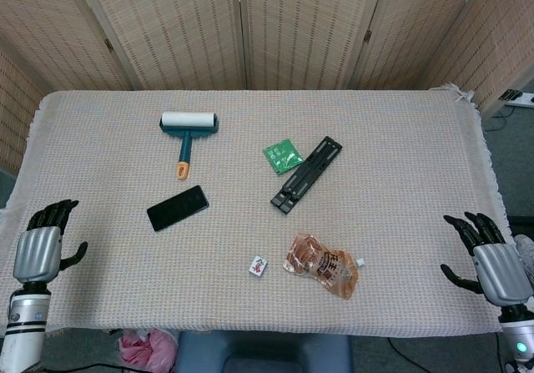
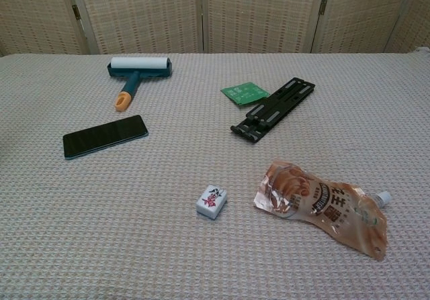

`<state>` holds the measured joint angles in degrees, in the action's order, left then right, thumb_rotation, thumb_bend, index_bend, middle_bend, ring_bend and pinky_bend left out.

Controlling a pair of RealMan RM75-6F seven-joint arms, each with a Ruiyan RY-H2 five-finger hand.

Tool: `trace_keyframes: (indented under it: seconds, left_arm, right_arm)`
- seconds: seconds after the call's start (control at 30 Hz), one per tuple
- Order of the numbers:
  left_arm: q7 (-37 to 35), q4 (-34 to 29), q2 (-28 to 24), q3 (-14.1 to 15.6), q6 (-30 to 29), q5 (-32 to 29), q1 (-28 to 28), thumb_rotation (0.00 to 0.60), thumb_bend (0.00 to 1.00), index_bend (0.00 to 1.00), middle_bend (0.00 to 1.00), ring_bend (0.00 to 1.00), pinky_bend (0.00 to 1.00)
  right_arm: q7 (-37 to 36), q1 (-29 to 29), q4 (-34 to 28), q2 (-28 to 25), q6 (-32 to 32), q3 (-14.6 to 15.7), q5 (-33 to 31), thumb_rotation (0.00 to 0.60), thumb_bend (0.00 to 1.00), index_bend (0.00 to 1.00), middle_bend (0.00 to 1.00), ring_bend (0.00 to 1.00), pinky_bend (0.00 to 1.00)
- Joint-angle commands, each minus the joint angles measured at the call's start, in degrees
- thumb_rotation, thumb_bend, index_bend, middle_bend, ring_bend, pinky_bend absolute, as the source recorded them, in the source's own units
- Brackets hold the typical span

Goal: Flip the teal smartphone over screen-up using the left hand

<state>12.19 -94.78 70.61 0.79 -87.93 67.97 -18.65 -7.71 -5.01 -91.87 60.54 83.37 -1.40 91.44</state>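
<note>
The teal smartphone (image 1: 177,208) (image 2: 105,136) lies flat on the cloth-covered table (image 1: 400,148), left of centre, its dark glossy screen facing up and a thin teal rim showing. My left hand (image 1: 42,245) hovers off the table's front left corner, fingers apart, holding nothing, well away from the phone. My right hand (image 1: 488,257) hangs off the front right edge, fingers spread and empty. Neither hand appears in the chest view.
A lint roller (image 1: 187,133) lies behind the phone. A green packet (image 1: 283,155) and a black folding stand (image 1: 306,174) sit at centre. A mahjong tile (image 1: 259,266) and a brown snack pouch (image 1: 323,264) lie near the front edge.
</note>
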Motion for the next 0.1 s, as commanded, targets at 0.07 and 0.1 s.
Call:
trace_keyframes:
  seconds: [0.07,0.1]
  left_arm:
    - [-1.06,1.24,-0.21,1.04,-3.39,3.64,3.21,0.600,0.32,0.16,0.16,0.14,0.18]
    - [-1.10,1.52,-0.22,1.14,-3.57,4.29,3.56,0.600,0.32,0.17,0.16,0.14,0.18]
  right_arm:
    - [0.30,-0.28,-0.33,0.30,-0.07,-0.11,0.06,0.600,0.17,0.14,0.22,0.08,0.08]
    - [0.41,-0.32,-0.39,0.38,-0.08,-0.13,0.03,0.600,0.17,0.14,0.22,0.08,0.08]
